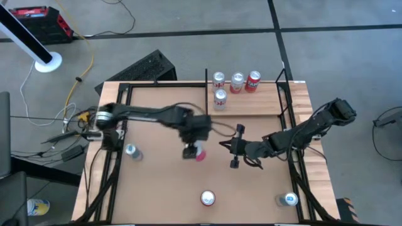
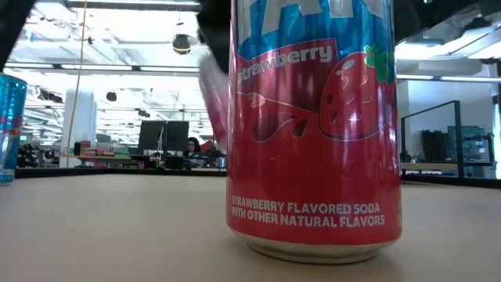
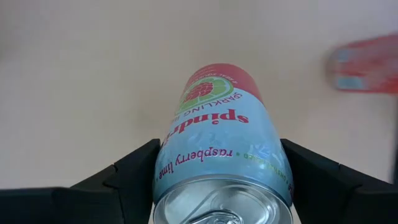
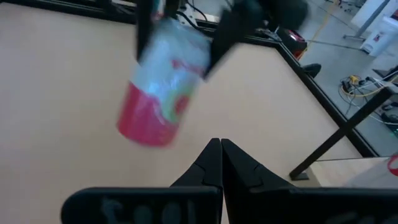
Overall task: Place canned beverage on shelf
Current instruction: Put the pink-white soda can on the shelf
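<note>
Left end effector (image 1: 192, 150) sits near the middle of the high view, its two dark fingers (image 3: 118, 180) pinching a pale blue and pink raspberry lime can (image 3: 214, 146) by the sides. In the right wrist view that can hangs tilted, clear of the table (image 1: 163, 188), pink base lowest. Gripping the body and leaving both ends free looks deliberate: the base stays unobstructed, so the can could be stood down flat.

Right end effector (image 1: 233, 162) waits just right of centre in the high view, well apart from the carried can, fingers pressed together and holding nothing. It appears parked where it will not cross the other arm's path.

At the upper right of the high view lies the shelf (image 1: 264, 100), a pale wood plank with thin black posts at its ends. Four cans (image 1: 234, 83) already stand on its left part, three in a row and one just in front, while the right part is bare. That bare stretch seems the natural target, since setting down there would avoid knocking the group.

Other cans stand loose on the table: a strawberry soda can (image 1: 208, 198) at the lower middle, which fills the low view, a blue-topped one (image 1: 130, 150) at the left and another (image 1: 289, 199) at the lower right.

The can is lifted but not yet over the shelf, so I judge the carry to be underway.
</note>
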Available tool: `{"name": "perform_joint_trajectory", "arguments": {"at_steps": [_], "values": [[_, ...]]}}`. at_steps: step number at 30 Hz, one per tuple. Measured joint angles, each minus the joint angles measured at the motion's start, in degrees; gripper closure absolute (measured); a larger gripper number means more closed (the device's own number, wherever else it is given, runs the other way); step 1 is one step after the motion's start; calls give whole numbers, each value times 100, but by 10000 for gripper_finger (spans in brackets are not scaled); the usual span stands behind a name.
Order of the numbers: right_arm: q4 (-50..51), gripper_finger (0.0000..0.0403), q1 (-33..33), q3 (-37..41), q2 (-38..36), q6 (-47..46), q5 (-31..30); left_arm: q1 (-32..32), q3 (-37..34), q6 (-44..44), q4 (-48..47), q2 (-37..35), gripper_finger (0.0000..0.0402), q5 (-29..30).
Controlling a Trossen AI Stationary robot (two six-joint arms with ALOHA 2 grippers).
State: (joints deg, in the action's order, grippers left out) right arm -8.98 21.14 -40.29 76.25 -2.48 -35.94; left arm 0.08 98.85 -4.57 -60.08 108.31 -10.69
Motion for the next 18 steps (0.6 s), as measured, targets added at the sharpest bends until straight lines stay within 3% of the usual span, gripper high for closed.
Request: {"name": "perform_joint_trajectory", "arguments": {"at_steps": [5, 10, 18], "values": [[217, 382, -36, 0, 0, 0, 2, 257, 1413, 488, -959, 1152, 129, 459], [451, 382, -14, 0, 0, -22, 4, 295, 2362, 609, -1317, 1744, 128, 692], [462, 382, -16, 0, 2, -114, 4, 293, 2705, 541, -1453, 2013, 14, 797]]}}
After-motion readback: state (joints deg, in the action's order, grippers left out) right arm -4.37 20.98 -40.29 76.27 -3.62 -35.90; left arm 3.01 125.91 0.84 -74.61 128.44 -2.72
